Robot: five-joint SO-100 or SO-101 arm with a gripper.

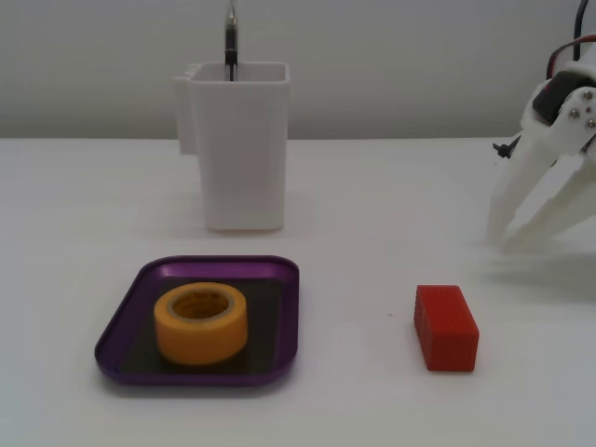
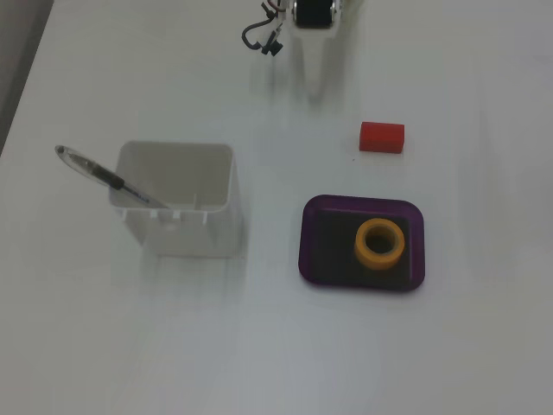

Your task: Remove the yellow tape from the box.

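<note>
The yellow tape [image 1: 200, 322] is a thick orange-yellow roll lying flat, hollow centre up, inside the box [image 1: 279, 272], a shallow purple tray with a dark bottom at the front left. In the other fixed view the tape [image 2: 380, 243] sits right of centre in the tray [image 2: 309, 233]. My gripper [image 1: 501, 242] is far off at the right edge, pointing down with its white fingertips together on the table, holding nothing. In the view from above only the arm's dark motor [image 2: 313, 10] is plain; the white fingers blend into the table.
A red ribbed block [image 1: 447, 327] lies on the table between the tray and the gripper; it also shows in the other fixed view [image 2: 382, 137]. A tall white container [image 1: 244, 149] with a pen [image 1: 230, 42] stands behind the tray.
</note>
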